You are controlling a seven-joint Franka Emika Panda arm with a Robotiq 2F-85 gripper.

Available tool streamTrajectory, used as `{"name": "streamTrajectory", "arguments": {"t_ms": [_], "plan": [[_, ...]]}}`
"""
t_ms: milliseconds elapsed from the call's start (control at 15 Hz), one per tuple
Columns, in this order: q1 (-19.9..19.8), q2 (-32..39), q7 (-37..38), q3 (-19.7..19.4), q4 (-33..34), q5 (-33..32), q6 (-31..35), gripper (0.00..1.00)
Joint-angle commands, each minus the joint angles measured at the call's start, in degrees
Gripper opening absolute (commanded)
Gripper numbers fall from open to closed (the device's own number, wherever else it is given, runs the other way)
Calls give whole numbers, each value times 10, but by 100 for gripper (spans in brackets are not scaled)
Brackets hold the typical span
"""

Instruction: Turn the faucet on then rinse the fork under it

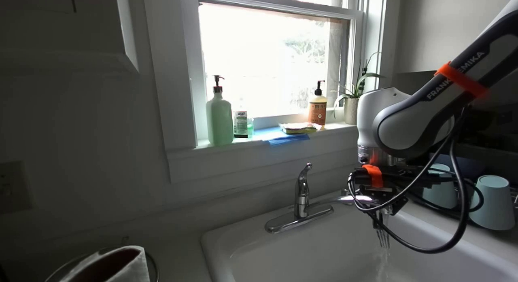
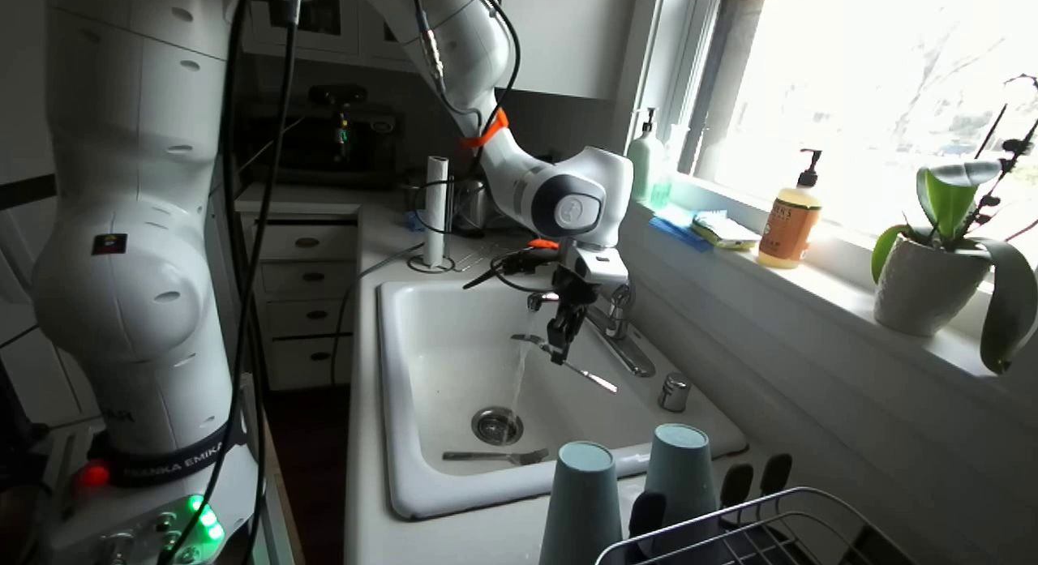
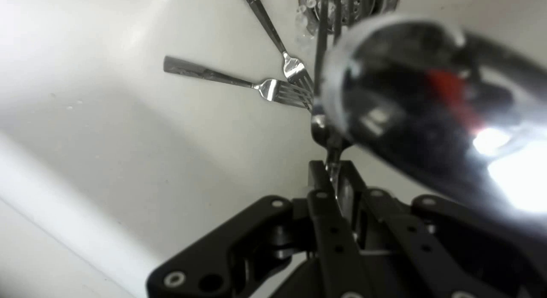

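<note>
In both exterior views the faucet (image 1: 301, 193) stands at the sink's back edge, its lever upright. Water (image 2: 520, 374) runs from the end of its spout into the sink. A silver fork (image 2: 596, 380) is clamped in my gripper (image 2: 558, 354), which is shut on it near the neck. The tines (image 1: 382, 238) reach into the falling stream just under the spout. In the wrist view the blurred spout (image 3: 410, 88) fills the right side and hides part of the held fork's head (image 3: 319, 125). The gripper fingertips pinch the fork's neck from both sides.
Two more forks (image 3: 269, 90) lie crossed on the sink floor near the drain (image 2: 497, 425). Upturned cups (image 2: 585, 500) and a wire rack (image 2: 730, 541) stand beside the sink. Soap bottles (image 1: 219, 116) and a potted plant (image 2: 932, 281) line the window sill.
</note>
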Motion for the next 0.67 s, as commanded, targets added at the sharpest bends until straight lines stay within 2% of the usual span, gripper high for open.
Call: {"name": "streamTrajectory", "arguments": {"t_ms": [0, 600], "plan": [[2, -22, 24, 1, -18, -1, -4, 3], [-10, -37, 40, -22, -19, -20, 1, 3]]}}
